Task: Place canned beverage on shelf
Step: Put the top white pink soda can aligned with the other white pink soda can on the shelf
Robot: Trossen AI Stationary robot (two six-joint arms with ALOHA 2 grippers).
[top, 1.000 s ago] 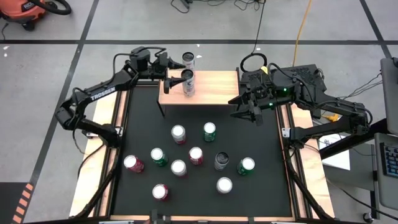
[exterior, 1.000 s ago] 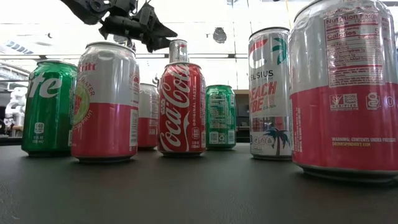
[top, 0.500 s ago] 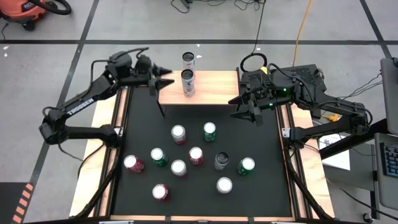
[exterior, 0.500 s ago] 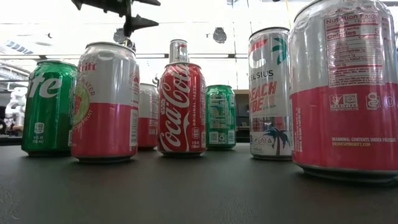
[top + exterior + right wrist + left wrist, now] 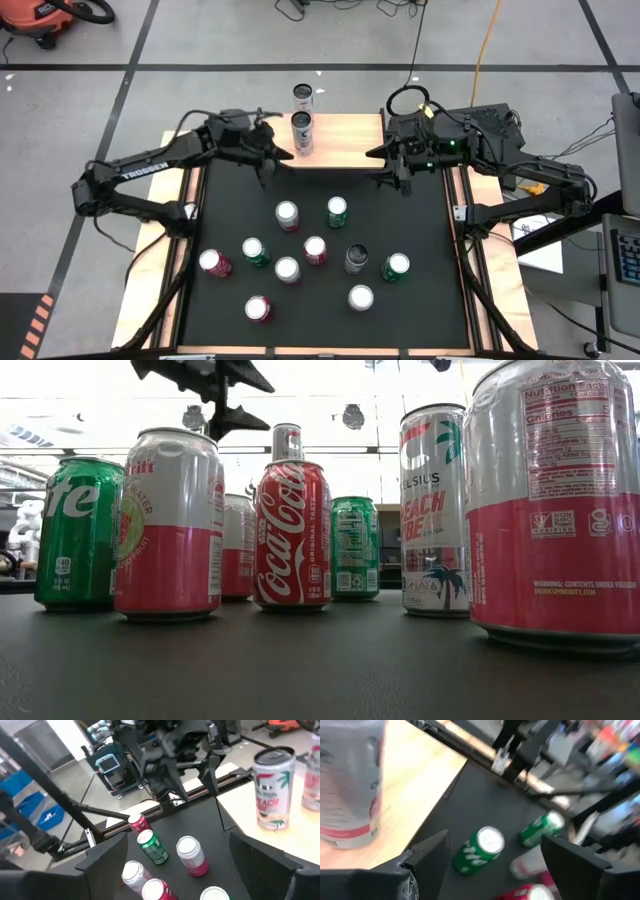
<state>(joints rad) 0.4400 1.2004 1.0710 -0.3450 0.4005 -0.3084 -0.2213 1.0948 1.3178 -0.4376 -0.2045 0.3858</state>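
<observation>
Left gripper open and empty, hovering at the near-left edge of the shelf, just beside the tall can that stands on the shelf's left part; a second tall can sits on the board near the shelf's far edge. Right gripper also open, empty, waiting at the shelf's near-right corner. Judgement: two cans are placed, next step is fetching another from the surface. To do it well: swing the left gripper clear of the placed cans before dropping, come straight down over an outlying can such as the silver-top can or green can, nearest to the shelf, close around mid-body, lift fully above shelf height, then set it in the bare right part of the board so it doesn't knock the standing ones. The cans are clustered tight, so fingers may clip neighbours. Surface is a black mat with wooden side strips, holding ten loose cans, red, green, pink-and-white, one dark. Room: grey concrete floor with black tape lines, yellow cable, an orange vacuum far left, a monitor and cables at right.
</observation>
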